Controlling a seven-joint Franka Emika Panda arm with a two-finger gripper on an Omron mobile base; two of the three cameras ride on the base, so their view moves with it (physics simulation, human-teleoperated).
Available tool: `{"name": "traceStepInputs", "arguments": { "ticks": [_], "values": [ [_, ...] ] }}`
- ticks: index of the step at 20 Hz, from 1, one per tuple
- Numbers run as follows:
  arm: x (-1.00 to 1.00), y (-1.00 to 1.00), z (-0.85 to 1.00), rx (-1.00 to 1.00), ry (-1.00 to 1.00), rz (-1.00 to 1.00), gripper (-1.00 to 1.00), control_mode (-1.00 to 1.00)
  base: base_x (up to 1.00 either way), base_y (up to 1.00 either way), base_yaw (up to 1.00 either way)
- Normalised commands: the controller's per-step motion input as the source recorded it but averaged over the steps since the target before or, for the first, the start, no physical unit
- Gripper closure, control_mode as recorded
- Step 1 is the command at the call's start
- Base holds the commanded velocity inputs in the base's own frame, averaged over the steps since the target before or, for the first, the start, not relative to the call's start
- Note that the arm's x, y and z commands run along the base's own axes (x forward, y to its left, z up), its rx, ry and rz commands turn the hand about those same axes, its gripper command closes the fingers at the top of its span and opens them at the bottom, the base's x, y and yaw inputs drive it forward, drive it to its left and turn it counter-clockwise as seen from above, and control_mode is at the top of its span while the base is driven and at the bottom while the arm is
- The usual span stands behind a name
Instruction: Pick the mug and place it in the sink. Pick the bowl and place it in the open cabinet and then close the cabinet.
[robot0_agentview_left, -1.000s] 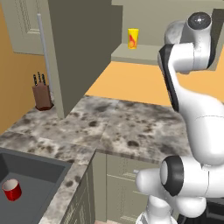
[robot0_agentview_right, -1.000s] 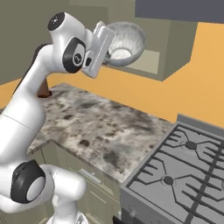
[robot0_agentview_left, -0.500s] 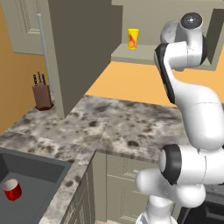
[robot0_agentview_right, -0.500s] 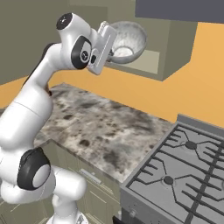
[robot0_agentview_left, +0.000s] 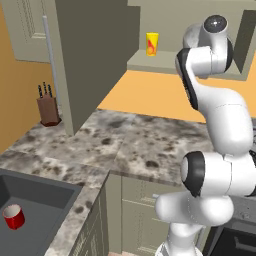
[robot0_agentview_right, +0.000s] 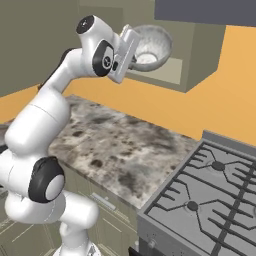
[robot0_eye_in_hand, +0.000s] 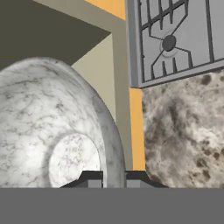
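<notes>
Mug (robot0_agentview_left: 13, 216) – small red cylinder, pale inside – stands in the dark grey sink (robot0_agentview_left: 47, 195), so step one looks done. Bowl (robot0_agentview_right: 150, 47), wide, glossy, grey-white marbled, is tipped on edge at the mouth of the open cabinet (robot0_agentview_right: 192, 75), rim pinched between the gripper (robot0_eye_in_hand: 113, 179) tips – still to set down, release, then close the panelled door (robot0_agentview_left: 87, 60)

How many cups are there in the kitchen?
2. A small red cylindrical mug stands in the dark grey sink, and a yellow cup with an orange mark stands on the open cabinet's shelf. Others may be hidden.
</notes>
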Motion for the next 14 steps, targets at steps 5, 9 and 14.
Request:
{"name": "traceStepInputs", "arguments": {
  "ticks": [5,9,14],
  "values": [
    [0.04,-0.13,-0.22,0.00,0.04,0.00,1.00,-1.00,0.00,0.00,0.00],
    [0.15,-0.07,-0.19,0.00,0.01,0.00,1.00,-1.00,0.00,0.00,0.00],
    [0.28,-0.06,-0.03,0.00,-0.03,0.00,1.00,-1.00,0.00,0.00,0.00]
  ]
}}
